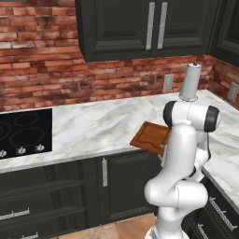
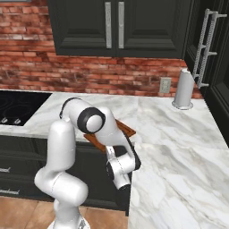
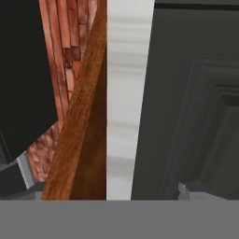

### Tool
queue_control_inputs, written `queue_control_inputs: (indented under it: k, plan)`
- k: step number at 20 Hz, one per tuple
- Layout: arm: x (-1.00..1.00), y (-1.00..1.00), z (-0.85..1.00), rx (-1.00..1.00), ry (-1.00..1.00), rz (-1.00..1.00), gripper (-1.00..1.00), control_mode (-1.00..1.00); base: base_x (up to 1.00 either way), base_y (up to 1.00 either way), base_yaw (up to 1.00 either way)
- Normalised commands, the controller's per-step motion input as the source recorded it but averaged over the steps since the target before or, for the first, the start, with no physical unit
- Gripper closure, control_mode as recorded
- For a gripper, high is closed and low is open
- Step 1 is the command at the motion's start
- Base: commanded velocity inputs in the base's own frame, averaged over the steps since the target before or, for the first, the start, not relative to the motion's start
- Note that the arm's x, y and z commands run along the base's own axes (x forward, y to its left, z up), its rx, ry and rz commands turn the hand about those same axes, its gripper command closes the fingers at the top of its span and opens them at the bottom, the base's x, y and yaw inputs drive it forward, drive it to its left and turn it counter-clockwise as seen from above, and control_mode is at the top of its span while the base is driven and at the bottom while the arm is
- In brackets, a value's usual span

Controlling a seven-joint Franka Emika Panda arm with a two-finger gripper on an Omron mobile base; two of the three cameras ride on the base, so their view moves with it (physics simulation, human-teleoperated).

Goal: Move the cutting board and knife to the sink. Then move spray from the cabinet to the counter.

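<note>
Working the first step: the cutting board (image 1: 150,137) lies on the white marble counter (image 1: 93,126) at its front edge, one corner jutting out past the edge above the dark lower cabinet door (image 1: 126,186); it has not gone to the sink. You have the arm folded low in front of the counter, and the gripper (image 2: 120,176) hangs beside the counter's front face, just under the overhanging board. In the hand view the camera is rolled: the board's reddish-brown edge (image 3: 81,126) runs up the middle, against the white counter edge (image 3: 128,102), with the panelled cabinet door (image 3: 196,107) on the far side. The two finger tips (image 3: 28,179) stand at opposite sides of that view, spread wide apart and gripping nothing, with the board's rim between them. Judgement: the next move calls for you to advance until the board's overhanging rim sits well inside the jaws, then close across its thin section; a shallow bite could let the board pivot or slip. No knife, sink or spray bottle can be made out here. A steel cylinder (image 1: 190,82) stands near the counter's back corner; leave it alone.
</note>
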Motion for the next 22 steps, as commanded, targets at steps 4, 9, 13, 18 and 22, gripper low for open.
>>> queue_control_inputs:
  k: [4, 9, 13, 18, 22]
  plan:
    - [0.04, 0.00, 0.00, 0.00, 0.00, 0.00, 1.00, -1.00, 0.00, 0.00, 0.00]
    - [0.00, 0.00, 0.00, 0.00, 0.00, 0.00, 1.00, -1.00, 0.00, 0.00, 0.00]
    - [0.00, 0.00, 0.14, 0.00, 0.00, 0.00, 1.00, -1.00, 0.00, 0.00, 0.00]
    - [0.00, 0.09, 0.64, -0.02, 0.00, 0.00, 1.00, -1.00, 0.00, 0.00, 0.00]
    - [-0.04, 0.05, 0.84, -0.02, 0.00, 0.00, 1.00, -1.00, 0.00, 0.00, 0.00]
